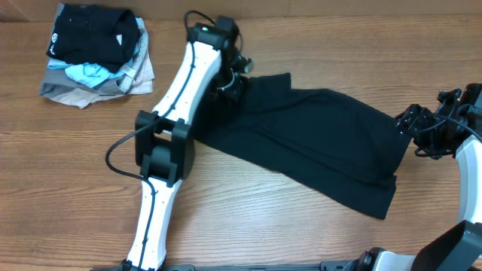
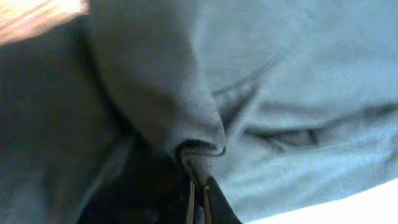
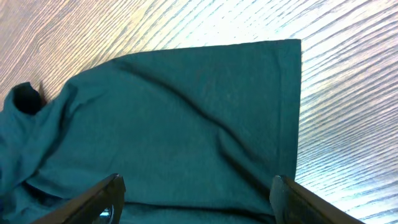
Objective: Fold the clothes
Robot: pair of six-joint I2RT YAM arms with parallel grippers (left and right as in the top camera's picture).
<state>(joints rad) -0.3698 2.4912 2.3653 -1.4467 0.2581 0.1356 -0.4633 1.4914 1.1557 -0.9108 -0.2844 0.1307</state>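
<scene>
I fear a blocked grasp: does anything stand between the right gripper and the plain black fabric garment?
Nothing visible does; the open right gripper hangs directly over the plain black fabric garment.

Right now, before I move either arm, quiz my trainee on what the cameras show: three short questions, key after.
1. True or false: the left pincer is shut on a pinch of the large plain black soft-fabric garment.
2. The right pincer is: A) open at the garment's right end; B) shut on a sleeve; C) out of view.
3. In the overhead view, where does the pile of folded black, light-blue and grey clothes lie on the wooden table?
Key: 1 true; 2 A; 3 upper left corner, apart from the garment.
</scene>
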